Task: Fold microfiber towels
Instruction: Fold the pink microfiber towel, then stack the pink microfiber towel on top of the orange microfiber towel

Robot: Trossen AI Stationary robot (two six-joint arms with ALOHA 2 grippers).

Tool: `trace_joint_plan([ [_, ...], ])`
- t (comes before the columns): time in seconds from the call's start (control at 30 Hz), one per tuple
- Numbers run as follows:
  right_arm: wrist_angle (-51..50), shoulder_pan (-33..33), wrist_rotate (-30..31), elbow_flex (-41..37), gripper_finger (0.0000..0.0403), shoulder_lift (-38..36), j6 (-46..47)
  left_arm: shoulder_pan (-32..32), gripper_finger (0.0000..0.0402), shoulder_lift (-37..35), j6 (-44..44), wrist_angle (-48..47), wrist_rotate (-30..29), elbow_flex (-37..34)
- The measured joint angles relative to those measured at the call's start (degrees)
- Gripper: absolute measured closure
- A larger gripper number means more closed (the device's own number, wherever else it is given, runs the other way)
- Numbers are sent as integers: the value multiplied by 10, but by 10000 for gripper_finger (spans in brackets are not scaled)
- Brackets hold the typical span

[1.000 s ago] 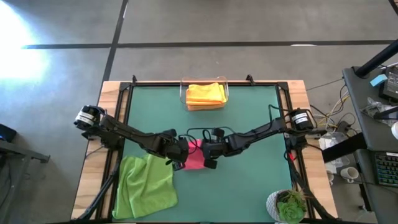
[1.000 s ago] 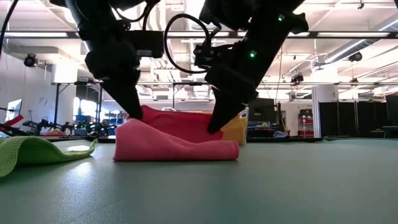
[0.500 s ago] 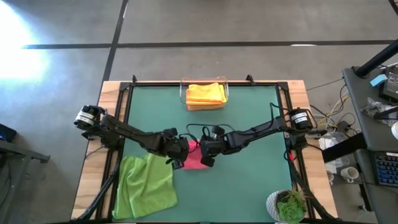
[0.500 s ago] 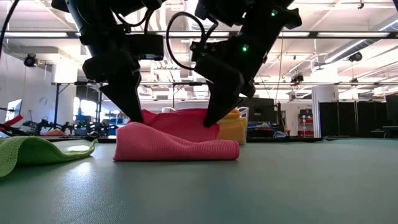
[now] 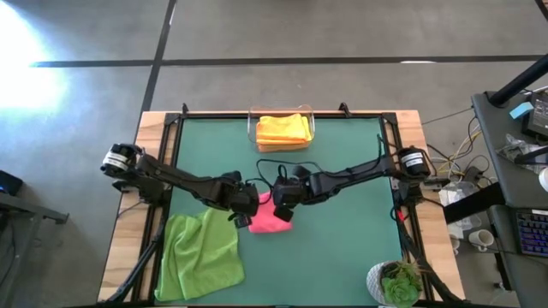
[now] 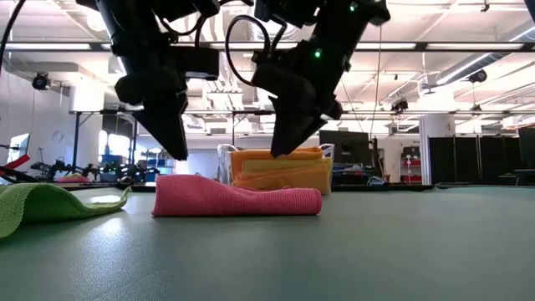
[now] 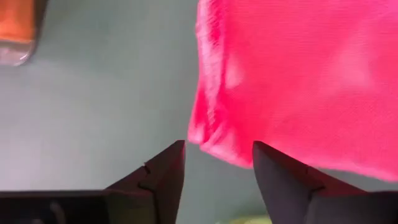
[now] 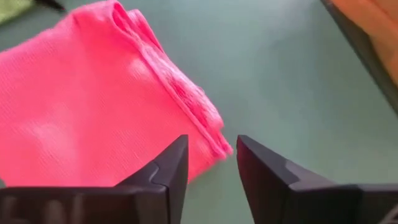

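Item one: hot pink microfiber towel (image 5: pixel 272 217), folded into a compact flat bundle, lying at the middle of the table (image 5: pixel 342 248). In the low view we see it resting flat with nothing touching it.

Item two: left end effector (image 6: pixel 177 150), poised just above the pink towel's left end, fingers parted and empty; its wrist view shows the gap between them over the towel's edge.

Item three: right end effector (image 6: pixel 280 146), just above the towel's far right part, fingers likewise parted, holding nothing.

Item four: lime green microfiber towel (image 5: pixel 201 255), lying loose and rumpled at the near left of the table, not yet folded.

Item five: clear plastic bin (image 5: pixel 252 128) at the far middle edge, holding folded orange and yellow towels (image 5: pixel 282 129).

Item six: potted plant (image 5: pixel 396 283), near right corner.

We judge the pink towel's fold to be finished and just let go. The next move would call for lifting the pink bundle to the bin, or turning to the green towel and spreading it flat.
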Motion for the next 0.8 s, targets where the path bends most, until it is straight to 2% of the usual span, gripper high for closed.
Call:
trace_joint_plan([
  [0.1,-65,0,-8,33,261,-3,1,9,223,-19,13,-46,0,6],
  [0.2,-100,2,-58,57,257,-5,1,16,221,-49,17,-90,0,6],
  [0.33,-61,9,-159,50,265,-5,0,20,221,-95,15,-116,-4,-4],
  [0.4,-18,12,-182,32,272,-4,0,21,221,-118,15,-114,-13,-11],
  [0.6,58,2,-183,8,307,21,0,22,221,-167,15,-112,-53,-26],
  [0.8,57,-16,-183,5,383,43,25,23,221,-187,34,-79,-61,-49],
])
